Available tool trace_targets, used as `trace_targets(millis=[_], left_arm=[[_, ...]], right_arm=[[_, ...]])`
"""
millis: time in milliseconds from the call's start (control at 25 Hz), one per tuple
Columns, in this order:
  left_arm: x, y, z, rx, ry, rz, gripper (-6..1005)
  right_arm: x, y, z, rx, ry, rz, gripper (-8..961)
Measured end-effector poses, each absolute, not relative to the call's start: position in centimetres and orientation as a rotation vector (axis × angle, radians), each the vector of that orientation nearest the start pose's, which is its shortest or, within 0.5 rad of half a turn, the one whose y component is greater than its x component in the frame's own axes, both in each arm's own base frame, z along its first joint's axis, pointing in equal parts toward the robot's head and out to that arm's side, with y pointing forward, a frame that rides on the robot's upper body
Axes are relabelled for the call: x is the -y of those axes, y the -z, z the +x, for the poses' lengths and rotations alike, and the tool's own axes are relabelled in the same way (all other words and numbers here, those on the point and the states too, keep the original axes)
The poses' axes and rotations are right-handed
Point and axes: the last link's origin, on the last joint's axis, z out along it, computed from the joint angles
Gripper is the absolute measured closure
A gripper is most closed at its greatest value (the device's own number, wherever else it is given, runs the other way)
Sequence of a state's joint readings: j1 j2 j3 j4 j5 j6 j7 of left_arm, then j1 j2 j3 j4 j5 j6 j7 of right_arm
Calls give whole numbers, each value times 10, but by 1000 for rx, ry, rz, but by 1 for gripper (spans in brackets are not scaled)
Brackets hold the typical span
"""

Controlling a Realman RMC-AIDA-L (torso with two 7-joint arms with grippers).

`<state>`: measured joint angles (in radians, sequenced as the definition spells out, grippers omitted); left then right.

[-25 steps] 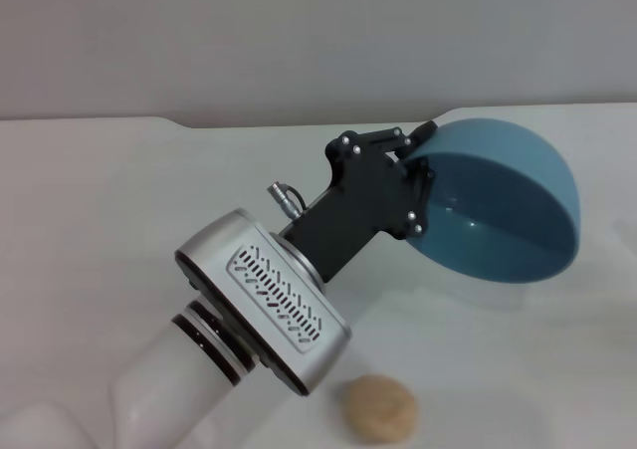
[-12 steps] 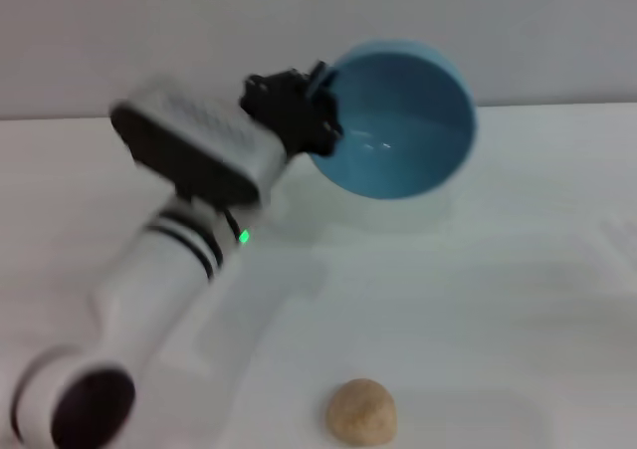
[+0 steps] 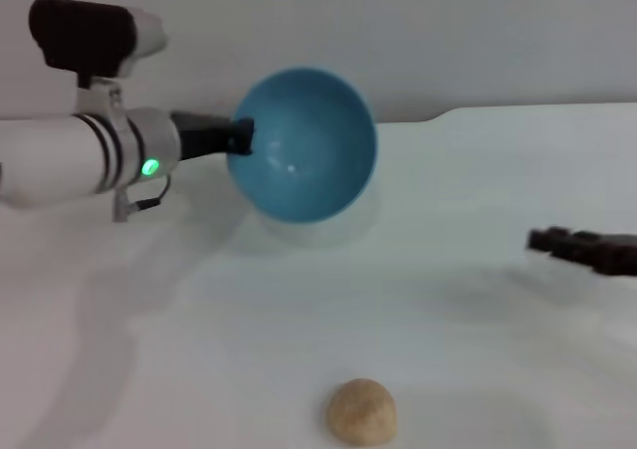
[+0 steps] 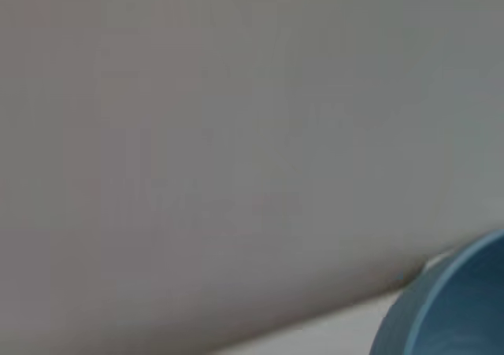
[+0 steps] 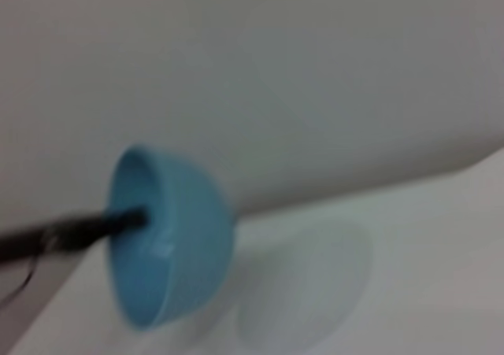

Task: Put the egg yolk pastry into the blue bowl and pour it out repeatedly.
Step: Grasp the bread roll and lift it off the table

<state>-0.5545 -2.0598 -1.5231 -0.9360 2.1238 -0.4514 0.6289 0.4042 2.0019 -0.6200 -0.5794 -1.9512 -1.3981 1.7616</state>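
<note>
White tabletop (image 3: 478, 300) under a plain wall holds the egg yolk pastry (image 3: 361, 410) near its front edge, where it lay a second ago. Well behind, the left gripper (image 3: 239, 137) pinches the blue bowl (image 3: 302, 145) by its rim, now swung left, tipped empty. Right gripper (image 3: 587, 248) enters low; its fingers unreadable

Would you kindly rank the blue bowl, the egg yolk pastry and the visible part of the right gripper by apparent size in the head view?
1. Blue bowl, held at its rim by the left gripper.
2. Right gripper, only partly in frame.
3. Egg yolk pastry, nearest the camera, so the last two are unsure.
</note>
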Motion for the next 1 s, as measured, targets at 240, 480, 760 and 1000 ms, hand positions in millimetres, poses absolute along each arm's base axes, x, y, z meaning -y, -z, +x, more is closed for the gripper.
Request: trace_targets(millis=[240,480,760,1000], left_arm=[[-424,32,-223,1214,58,-2229,981],[-413,31,-226,1305,-213,-2209,981],[-405,35,-227,1353,-254,-2219,981],[-409,32,-219,1336,-223,-2215,982]], right_arm=[[-330,5,298,-1246,-527,-2579,481],[-346,44,242,-1132,-307,-2855,482],[-346,58,224,-1093,-55,-2937,482],[-337,72,221,-1092,91,-2983,483]])
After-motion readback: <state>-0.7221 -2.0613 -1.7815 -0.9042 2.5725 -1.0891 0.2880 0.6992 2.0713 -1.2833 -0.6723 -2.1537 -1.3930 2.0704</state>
